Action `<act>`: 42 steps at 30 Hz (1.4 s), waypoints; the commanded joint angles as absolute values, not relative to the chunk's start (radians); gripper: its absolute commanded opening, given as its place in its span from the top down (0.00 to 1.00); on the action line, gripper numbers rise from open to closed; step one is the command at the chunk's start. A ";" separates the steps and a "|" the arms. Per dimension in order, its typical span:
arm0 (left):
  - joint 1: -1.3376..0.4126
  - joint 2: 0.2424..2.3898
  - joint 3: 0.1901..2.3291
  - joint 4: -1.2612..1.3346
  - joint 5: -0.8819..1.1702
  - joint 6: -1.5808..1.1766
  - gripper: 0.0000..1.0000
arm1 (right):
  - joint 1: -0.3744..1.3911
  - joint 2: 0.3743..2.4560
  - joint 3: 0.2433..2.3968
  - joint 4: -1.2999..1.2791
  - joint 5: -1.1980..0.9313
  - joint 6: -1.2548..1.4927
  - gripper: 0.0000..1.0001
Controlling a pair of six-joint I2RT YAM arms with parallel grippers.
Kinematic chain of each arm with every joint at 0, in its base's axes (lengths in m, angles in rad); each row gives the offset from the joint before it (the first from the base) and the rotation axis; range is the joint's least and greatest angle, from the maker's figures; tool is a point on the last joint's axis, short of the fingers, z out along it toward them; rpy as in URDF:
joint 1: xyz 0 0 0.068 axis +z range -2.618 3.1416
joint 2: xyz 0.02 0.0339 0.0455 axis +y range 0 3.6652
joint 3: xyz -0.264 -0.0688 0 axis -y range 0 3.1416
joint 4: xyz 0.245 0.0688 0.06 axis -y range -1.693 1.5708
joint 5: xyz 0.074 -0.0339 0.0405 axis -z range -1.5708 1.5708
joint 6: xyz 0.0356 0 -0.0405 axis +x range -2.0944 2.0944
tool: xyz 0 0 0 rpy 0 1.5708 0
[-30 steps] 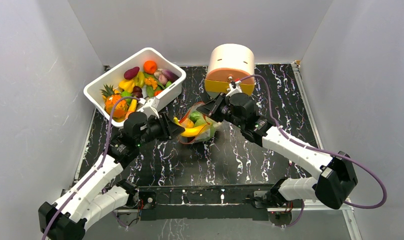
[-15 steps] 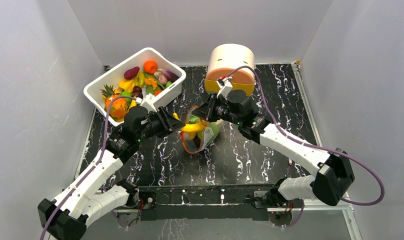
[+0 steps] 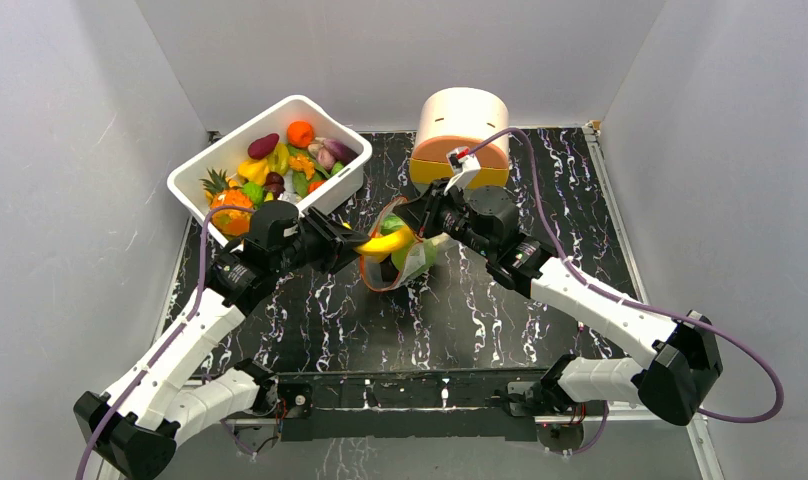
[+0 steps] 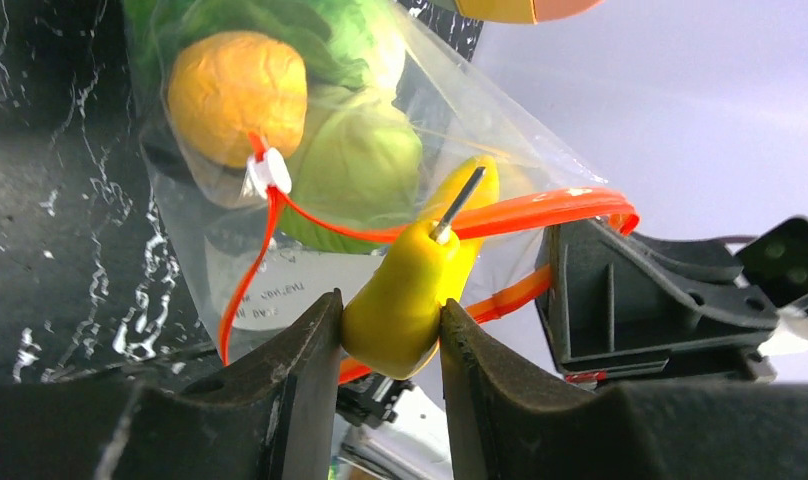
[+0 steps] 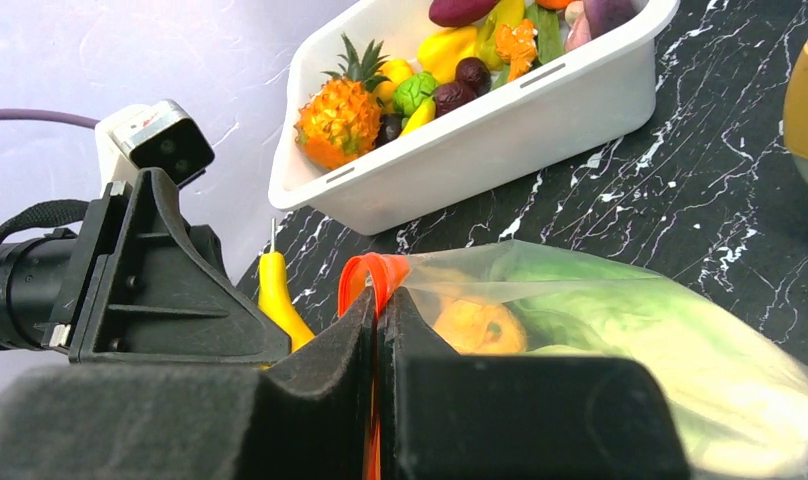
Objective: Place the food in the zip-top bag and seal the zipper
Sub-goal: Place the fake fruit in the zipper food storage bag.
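Pinches yellow piece (image 4: 417, 285) in left tool (image 4: 388, 318), long axis pointing into bag (image 4: 485, 115) mouth, tip at zipper (image 4: 545, 208); clamps that zipper in right tool (image 5: 378, 325), holds mouth up at mid-desk (image 3: 480, 310).

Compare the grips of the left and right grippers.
The left gripper clamps a bulky yellow toy fruit; the right gripper pinches the thin orange-red zipper. The left gripper's jaws stand apart around the fruit; the right gripper's are almost touching. Both hold something at the mouth of the zip-top bag.
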State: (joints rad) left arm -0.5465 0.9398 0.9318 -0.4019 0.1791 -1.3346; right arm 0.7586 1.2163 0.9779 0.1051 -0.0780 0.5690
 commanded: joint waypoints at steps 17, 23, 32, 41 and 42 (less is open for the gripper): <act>-0.552 1.024 0.970 -0.474 0.262 -1.553 0.73 | 0.841 1.256 1.081 0.205 0.073 0.546 1.00; -0.551 1.006 1.022 -0.495 0.194 -1.301 0.45 | 0.841 1.241 1.099 0.203 0.109 0.592 1.00; -0.552 0.901 0.997 -0.506 0.211 -0.988 0.32 | 0.839 1.216 1.118 0.174 0.211 0.600 1.00; -0.552 0.822 1.071 -0.655 0.050 -0.702 0.33 | 0.838 1.209 1.129 0.170 0.217 0.606 1.00; -0.552 0.820 1.068 -0.667 0.024 -0.682 0.34 | 0.836 1.204 1.129 0.169 0.214 0.608 1.00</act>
